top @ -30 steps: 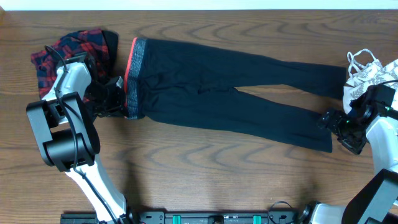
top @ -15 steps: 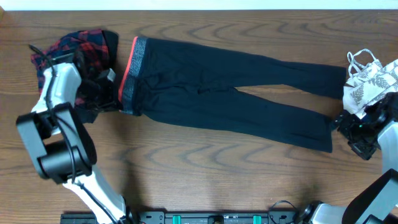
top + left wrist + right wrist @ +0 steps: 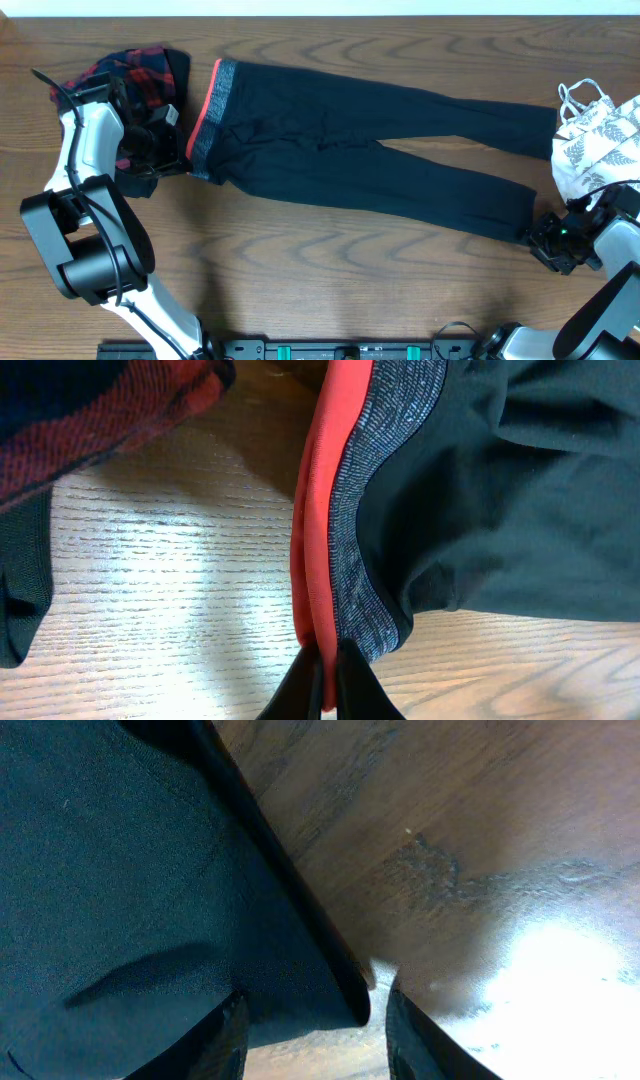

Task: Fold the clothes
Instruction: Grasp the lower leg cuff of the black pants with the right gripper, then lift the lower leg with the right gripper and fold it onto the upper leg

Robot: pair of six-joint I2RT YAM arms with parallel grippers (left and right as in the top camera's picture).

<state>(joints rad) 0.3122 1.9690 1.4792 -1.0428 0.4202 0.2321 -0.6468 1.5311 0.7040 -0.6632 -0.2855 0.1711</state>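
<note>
Pinching, left gripper (image 3: 325, 672): I see its fingertips pressed together on the red edge of the waistband (image 3: 345, 530).
Right gripper (image 3: 312, 1020): jaws apart, straddling the corner of a leg cuff, with a gap showing on one side.
Leggings (image 3: 370, 165): black, laid flat across the table (image 3: 330, 270), waist toward the left arm, legs toward the right.
Plaid piece (image 3: 130, 75): bunched just beside the waistband.
Leaf-print top (image 3: 600, 135): near the leg ends.
</note>
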